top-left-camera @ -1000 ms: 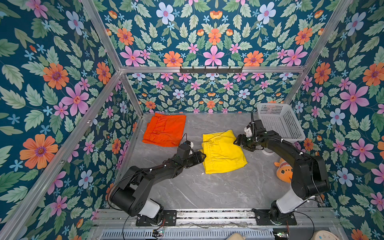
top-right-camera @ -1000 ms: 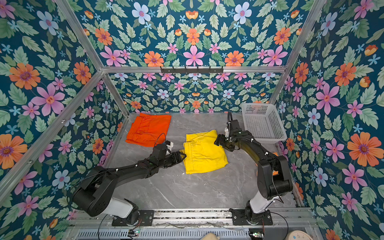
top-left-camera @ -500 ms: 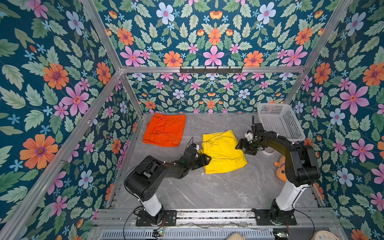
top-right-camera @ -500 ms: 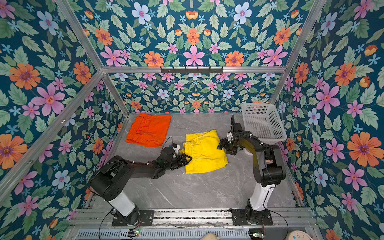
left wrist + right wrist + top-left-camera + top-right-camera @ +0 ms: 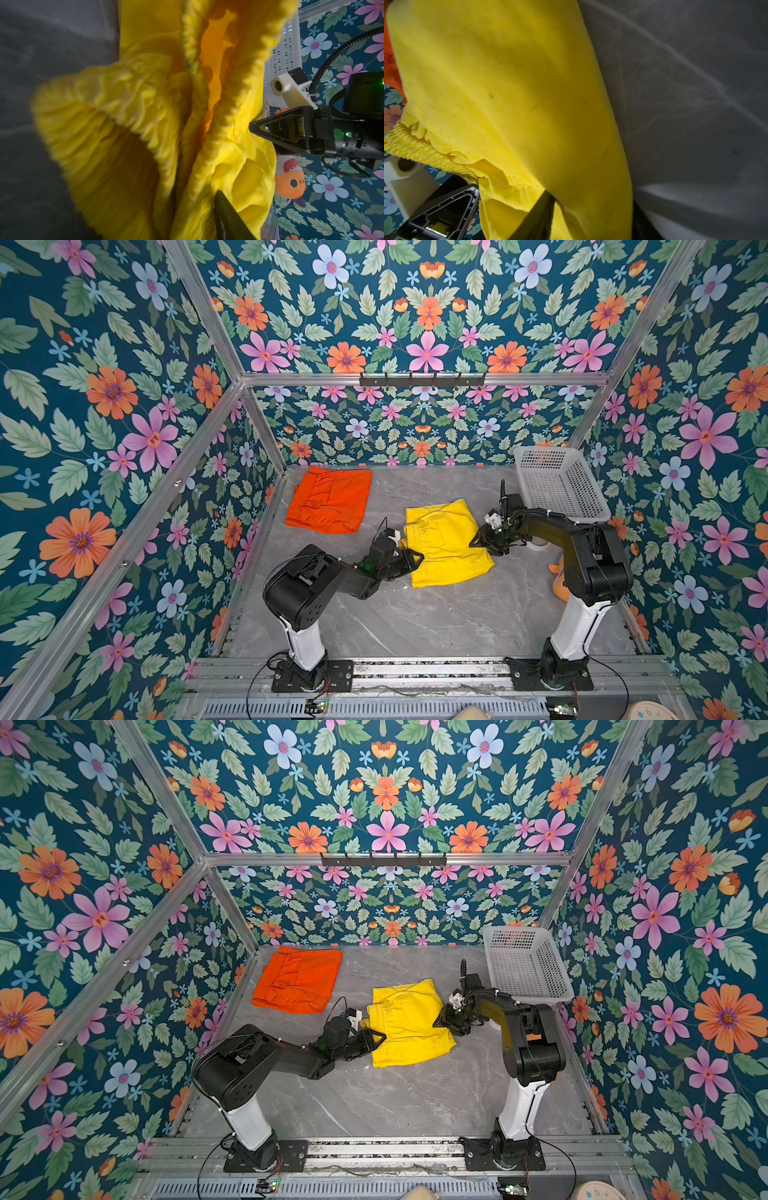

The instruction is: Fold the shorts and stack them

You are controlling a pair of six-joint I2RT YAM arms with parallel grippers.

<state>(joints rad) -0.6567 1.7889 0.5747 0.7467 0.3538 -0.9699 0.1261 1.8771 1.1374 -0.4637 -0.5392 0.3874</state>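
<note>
The yellow shorts lie folded mid-table, waistband to the left. My left gripper is closing on the gathered waistband edge; in the left wrist view the bunched yellow fabric covers the left gripper, with one finger showing. At the opposite edge, my right gripper is closing on the cloth; in the right wrist view the cloth passes between the right gripper's fingers. The orange shorts lie folded at the back left.
A white mesh basket stands at the back right, just behind the right arm. An orange plush fish lies by the right wall. Flowered walls close in the grey table on three sides.
Both grippers have narrowed onto the yellow shorts' edges. The left arm has bent and reached in at the waistband; the right gripper has slid a little toward the front along the right edge.
</note>
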